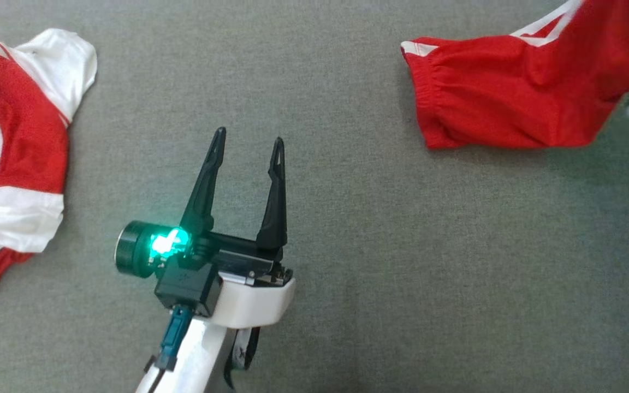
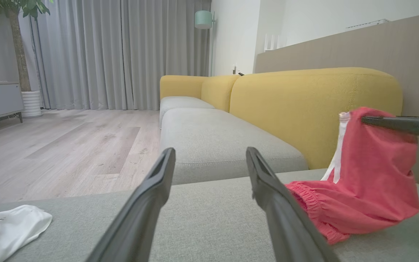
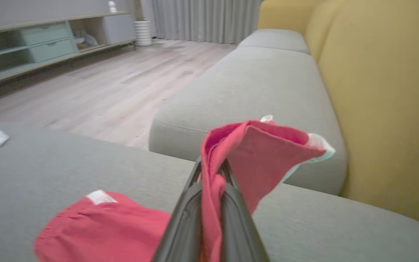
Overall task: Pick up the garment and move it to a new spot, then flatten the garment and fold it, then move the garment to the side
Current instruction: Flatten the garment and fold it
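Note:
The garment (image 1: pixel 516 93), red shorts with white side stripes, lies on the grey sofa seat at the far right, with one end lifted. My right gripper (image 3: pixel 211 168) is shut on a fold of that raised end, and the red cloth (image 3: pixel 260 145) bunches above its fingers. In the left wrist view the shorts (image 2: pixel 369 189) hang from the right gripper's dark fingers (image 2: pixel 391 122). My left gripper (image 1: pixel 249 136) hovers open over bare seat at centre-left, well apart from the shorts, and nothing is between its fingers (image 2: pixel 147 203).
A second red-and-white garment (image 1: pixel 14 153) lies crumpled at the seat's left edge. Behind the seat (image 1: pixel 347 218) stands a yellow backrest (image 2: pixel 315 109). Beyond the seat's edge lie a wooden floor (image 2: pixel 67 145) and another grey seat section (image 2: pixel 213 134).

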Controlling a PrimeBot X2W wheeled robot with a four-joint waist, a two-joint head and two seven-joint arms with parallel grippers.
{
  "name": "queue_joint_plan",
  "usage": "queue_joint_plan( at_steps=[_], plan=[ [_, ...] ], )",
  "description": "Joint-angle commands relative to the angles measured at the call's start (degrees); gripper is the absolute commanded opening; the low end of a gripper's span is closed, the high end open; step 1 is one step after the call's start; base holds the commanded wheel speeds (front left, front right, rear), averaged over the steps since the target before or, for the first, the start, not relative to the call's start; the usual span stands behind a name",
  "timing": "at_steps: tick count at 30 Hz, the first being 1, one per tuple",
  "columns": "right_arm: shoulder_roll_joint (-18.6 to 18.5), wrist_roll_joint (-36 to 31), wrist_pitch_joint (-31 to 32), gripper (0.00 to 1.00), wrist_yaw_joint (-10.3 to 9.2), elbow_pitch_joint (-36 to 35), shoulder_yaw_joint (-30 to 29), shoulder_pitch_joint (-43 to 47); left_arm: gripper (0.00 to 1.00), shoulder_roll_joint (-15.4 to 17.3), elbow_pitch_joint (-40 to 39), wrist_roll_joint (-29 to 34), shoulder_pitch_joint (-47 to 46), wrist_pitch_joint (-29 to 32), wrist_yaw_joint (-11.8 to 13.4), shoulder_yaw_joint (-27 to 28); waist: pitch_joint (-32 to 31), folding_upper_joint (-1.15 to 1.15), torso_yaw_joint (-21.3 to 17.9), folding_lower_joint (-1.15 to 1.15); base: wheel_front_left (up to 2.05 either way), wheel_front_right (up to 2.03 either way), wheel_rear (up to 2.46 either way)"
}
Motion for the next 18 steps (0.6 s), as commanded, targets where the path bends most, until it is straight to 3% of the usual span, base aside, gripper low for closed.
queue_joint_plan(
  at_steps=[1, 8, 9, 10, 11, 14, 18],
  plan=[
    [0.03, -0.92, 2.24, 0.00, 0.39, -5.01, 1.05, 0.34, 1.00, 0.07, -1.40, -0.52, 0.82, -0.23, -0.08, 1.45, -1.09, 0.00, 0.43, 0.00, 0.00, 0.00, 0.00],
    [7.47, -1.91, 9.31, 0.00, 0.39, -12.42, 4.35, 2.02, 1.00, 0.07, -1.69, -2.17, 1.11, -0.23, 0.39, 0.64, -1.30, 0.00, 1.78, 0.00, 0.00, 0.00, 0.00],
    [9.00, -1.89, 10.30, 0.06, 0.39, -12.79, 5.04, 2.64, 1.00, 0.07, -1.66, -2.46, 0.97, -0.23, 0.44, 0.33, -1.20, 0.00, 2.11, 0.00, 0.00, 0.00, 0.00],
    [10.23, -1.99, 11.18, 0.27, 0.39, -12.81, 5.58, 3.33, 1.00, 0.07, -1.61, -2.75, 0.80, -0.23, 0.48, -0.01, -1.06, 0.00, 2.48, 0.00, 0.00, 0.00, 0.00],
    [11.89, -2.55, 11.88, 1.00, 0.39, -12.52, 5.85, 4.60, 1.00, 0.07, -1.44, -3.36, 0.46, -0.23, 0.57, -0.63, -0.94, 0.00, 3.17, 0.00, 0.00, 0.00, 0.00],
    [12.42, -2.45, 9.53, 1.00, 0.39, -12.83, 2.89, 6.37, 1.00, 0.07, -1.24, -4.00, 0.43, -0.23, 0.89, -0.87, -1.33, 0.00, 3.85, 0.00, 0.00, 0.00, 0.00],
    [10.03, -6.26, 2.21, 1.00, 0.39, -11.96, -4.67, 9.34, 1.00, 0.07, -1.10, -4.15, 1.48, -0.23, 1.28, -0.20, -3.09, 0.00, 3.96, 0.00, 0.00, 0.00, 0.00]
  ],
)
